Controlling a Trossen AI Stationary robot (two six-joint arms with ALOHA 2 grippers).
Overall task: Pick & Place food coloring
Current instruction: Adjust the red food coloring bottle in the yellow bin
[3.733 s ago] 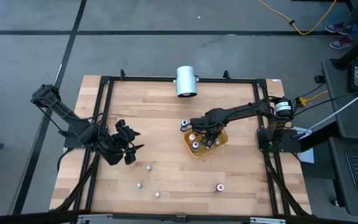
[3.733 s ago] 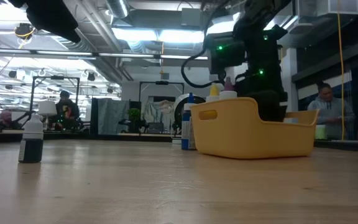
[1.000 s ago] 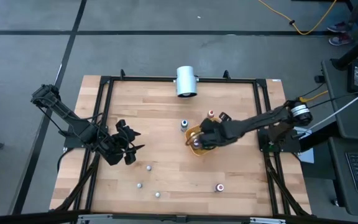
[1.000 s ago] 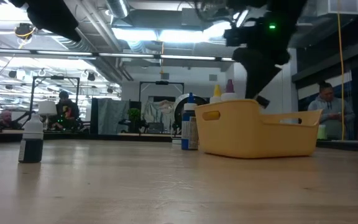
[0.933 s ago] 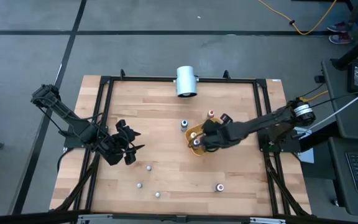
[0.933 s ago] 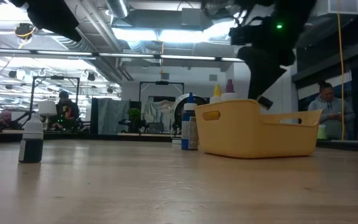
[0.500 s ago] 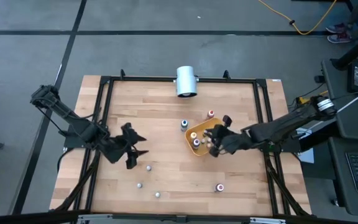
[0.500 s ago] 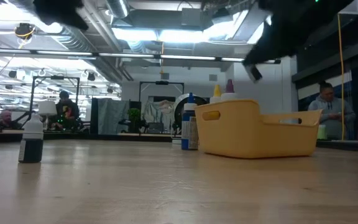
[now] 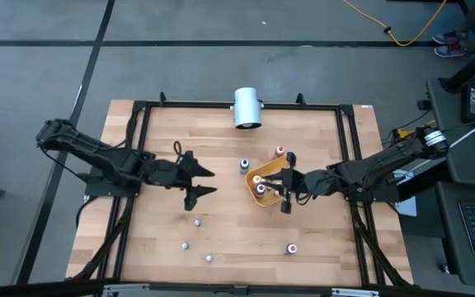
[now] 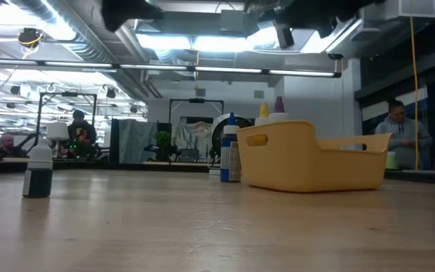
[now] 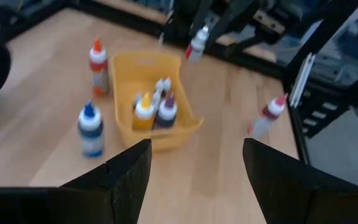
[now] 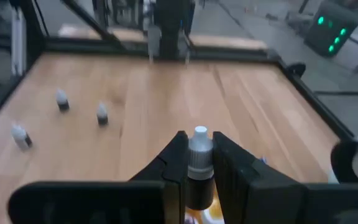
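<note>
Right tool (image 12: 199, 163) is pinching a little bottle (image 12: 199, 149) by the neck, just under its pale cap, hanging right over the yellow tray (image 9: 256, 176). These look light, stiff plastic and smooth, so I'd guess slippery: the ridge under the cap is the spot to grab. More bottles stand in the tray, others sit loose on the wood tabletop (image 9: 221, 153) beyond. Left tool (image 9: 195, 181) hovers spread wide, empty, farther off.

Left end effector (image 9: 200, 180) reaches toward the tabletop (image 9: 221, 140) centre, fingers spread wide. Right end effector (image 9: 286, 183) extends leftward, 2 fingers clamped on a bottle (image 12: 199, 163).
</note>
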